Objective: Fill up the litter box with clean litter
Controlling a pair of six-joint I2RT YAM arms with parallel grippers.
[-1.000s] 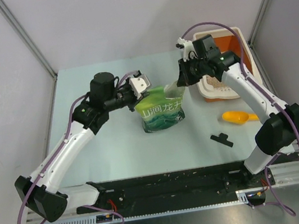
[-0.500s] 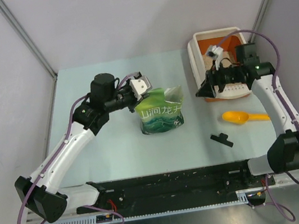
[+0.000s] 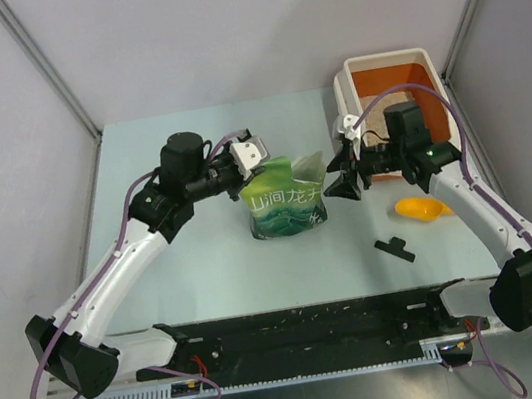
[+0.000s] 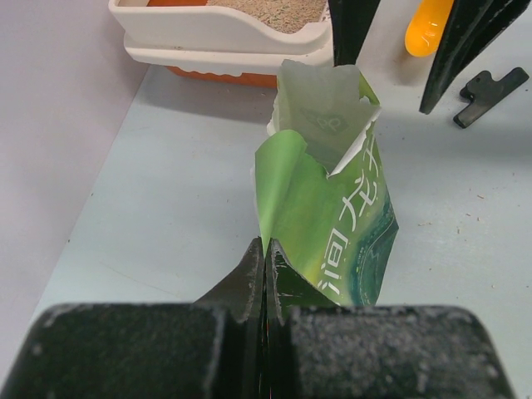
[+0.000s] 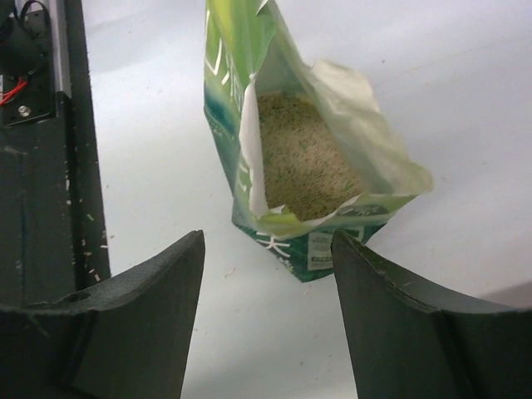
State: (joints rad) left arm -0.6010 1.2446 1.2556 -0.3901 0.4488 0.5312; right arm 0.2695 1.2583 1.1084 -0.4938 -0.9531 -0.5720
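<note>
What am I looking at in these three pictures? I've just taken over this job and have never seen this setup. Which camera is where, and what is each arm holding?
You are seeing two robot arms bolted at the near edge of a table. The overhead view looks down from behind them. The other two pictures come from a camera on each wrist. The left tool is shut on the top edge of the green bag, which stands upright and open. The right tool is open and holds nothing. It hangs by the bag's mouth, where the litter shows inside. Also on the table are the litter box, with some granules in it in the left wrist view, a yellow scoop and a small black clip.
</note>
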